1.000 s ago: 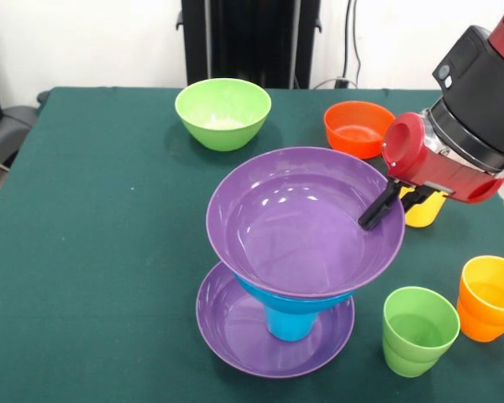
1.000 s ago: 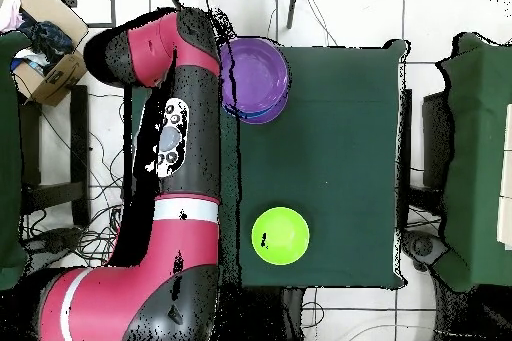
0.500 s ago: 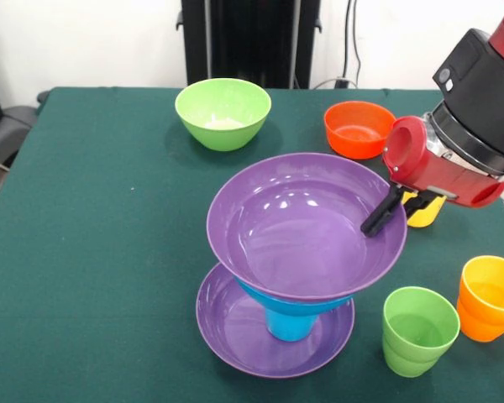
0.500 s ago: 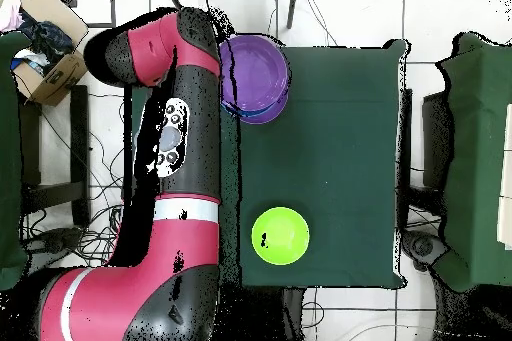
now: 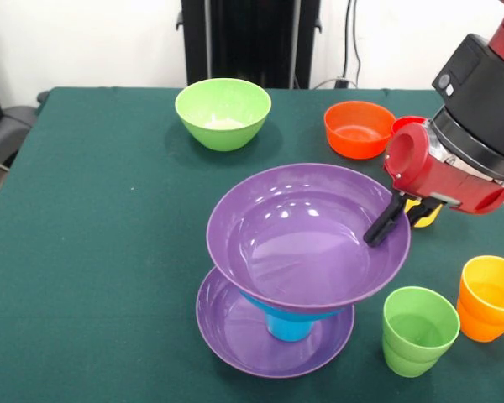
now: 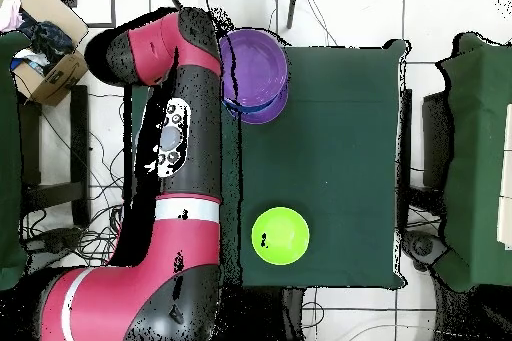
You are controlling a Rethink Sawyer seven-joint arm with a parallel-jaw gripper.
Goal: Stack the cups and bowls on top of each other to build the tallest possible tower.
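Observation:
The tower stands at the front middle of the table. Its base is a wide purple bowl (image 5: 235, 327). A blue piece (image 5: 290, 324) stands in it, mostly hidden; I cannot tell cup from bowl. A second wide purple bowl (image 5: 307, 239) sits over the blue piece, slightly tilted, and also shows in the overhead view (image 6: 258, 75). My gripper (image 5: 386, 220) is shut on this bowl's right rim, one black finger inside it. A green cup (image 5: 418, 329) and an orange cup (image 5: 490, 296) stand at the right front. A yellow cup (image 5: 427, 217) is partly hidden behind the gripper.
A light green bowl (image 5: 223, 112) stands at the back, also in the overhead view (image 6: 280, 235). A smaller orange bowl (image 5: 359, 128) is at the back right, with a red cup's rim (image 5: 406, 122) beside it. The arm (image 6: 180, 157) covers one side of the table from above.
The upper purple bowl has come forward over the blue piece and shifted slightly right. My gripper has moved with it, still on its rim.

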